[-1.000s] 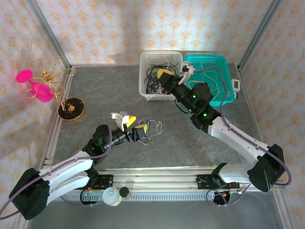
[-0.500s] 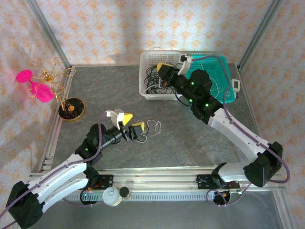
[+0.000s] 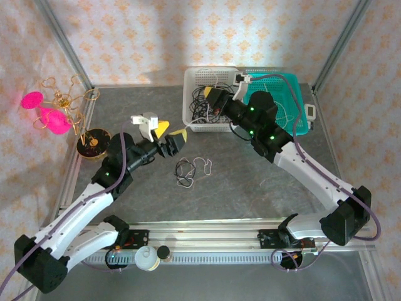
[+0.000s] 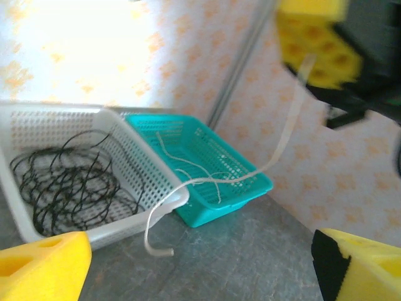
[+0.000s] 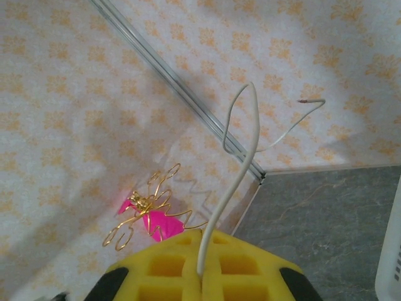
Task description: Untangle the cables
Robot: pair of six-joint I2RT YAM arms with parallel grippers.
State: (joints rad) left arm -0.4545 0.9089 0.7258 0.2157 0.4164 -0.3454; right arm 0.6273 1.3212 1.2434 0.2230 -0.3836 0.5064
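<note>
Lying nearer than the white basket [image 3: 202, 76], 1 black-and-white tangle of cables [image 3: 188, 170] rests on the table [image 3: 263, 182] by the left gripper [image 3: 170, 137], jaws parted, empty. That basket holds black cables [image 4: 62, 185]; above it the right gripper [image 5: 201, 276] clamps 1 white cable [image 5: 258, 125], its gripped end hidden. Beside it, the teal basket [image 4: 219, 212] holds white cords [image 4: 166, 145].

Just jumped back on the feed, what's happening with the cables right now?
The right gripper is shut on a white cable, holding it up over the white basket, which holds black cables. The left gripper hangs open above the table, holding nothing. A small black-and-white tangle lies on the table near it.
</note>
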